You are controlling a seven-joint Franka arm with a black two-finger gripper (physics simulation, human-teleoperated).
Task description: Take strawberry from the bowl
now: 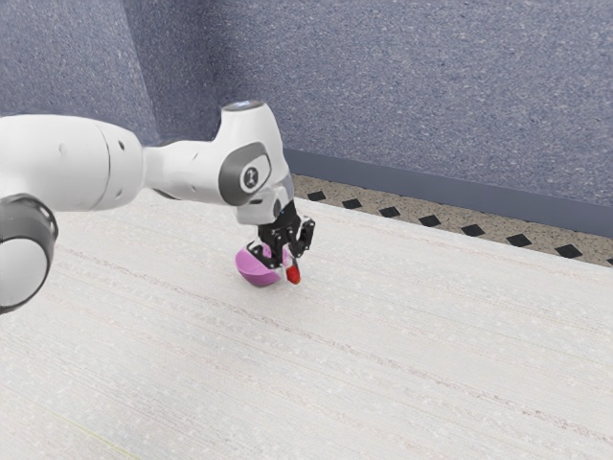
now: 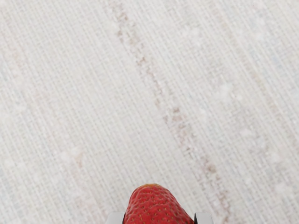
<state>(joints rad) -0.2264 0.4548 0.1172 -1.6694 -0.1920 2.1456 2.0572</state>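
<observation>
Holding strawberry (image 1: 293, 275) pinched between jaws, parted only fruit-wide. Seen beside bowl (image 1: 256, 272), toward exterior view's right. Lower gently over tabletop (image 1: 383, 383), well off the rim; avoid squeezing harder, release once supported.

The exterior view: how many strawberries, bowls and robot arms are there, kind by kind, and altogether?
Strawberry: 1, gripped in the hand
Purplish-pink bowl: 1
White robot arm: 1
Total: 3
</observation>
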